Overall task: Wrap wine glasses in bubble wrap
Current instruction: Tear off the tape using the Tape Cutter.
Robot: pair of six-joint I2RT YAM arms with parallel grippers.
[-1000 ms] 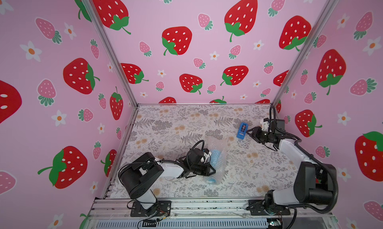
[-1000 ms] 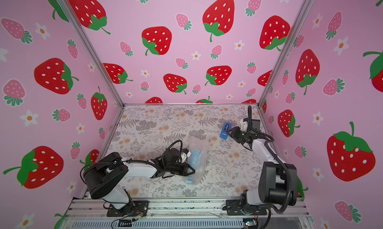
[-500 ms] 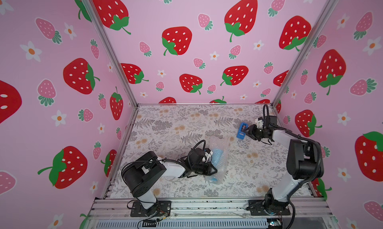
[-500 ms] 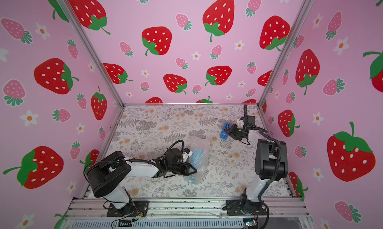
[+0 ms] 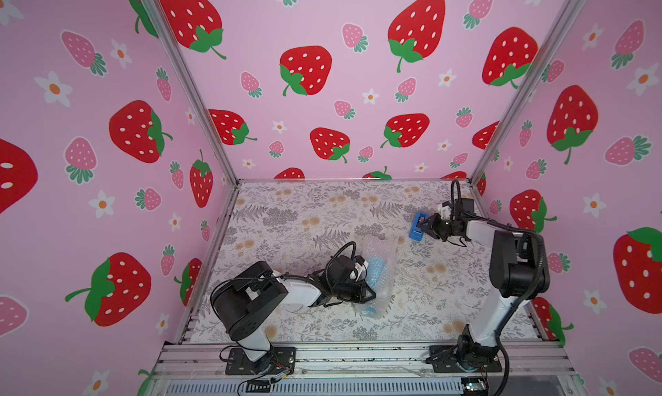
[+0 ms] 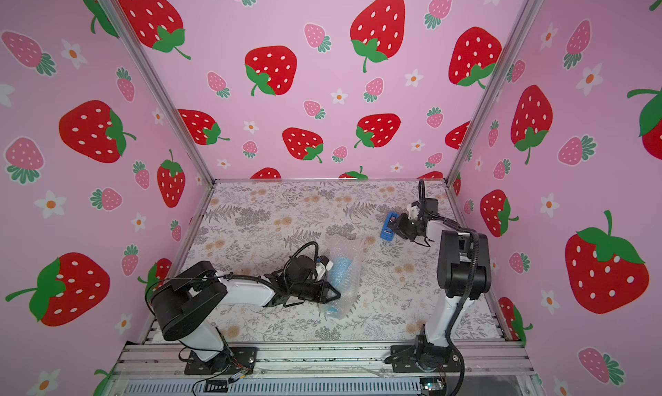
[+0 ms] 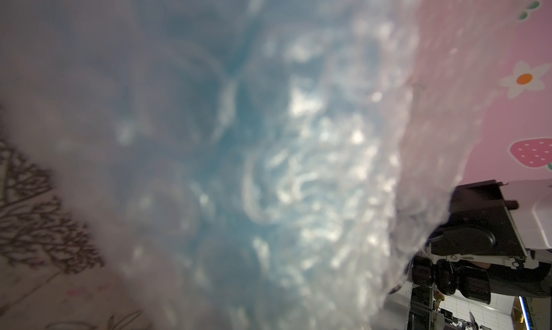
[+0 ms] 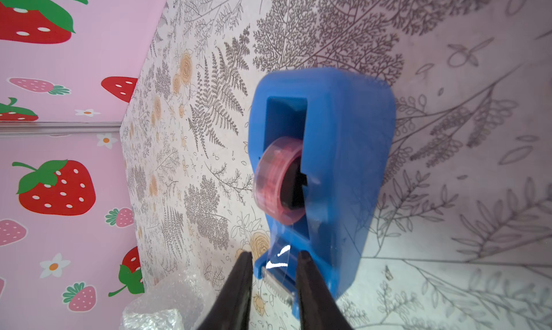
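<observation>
The goblet [image 5: 375, 270] is swathed in bubble wrap [image 5: 380, 246]; the state of the left pincer [image 5: 369, 294] cannot be told. At its 2 o'clock, a dispenser [image 8: 343, 164] holding 1 tape roll [image 8: 274, 176] is met at its cutter by the parted right pincer [image 8: 274, 255].

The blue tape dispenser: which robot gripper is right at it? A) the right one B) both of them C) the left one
A: in the right wrist view, the right gripper sits astride the cutter end of the tape dispenser, jaws apart.
</observation>
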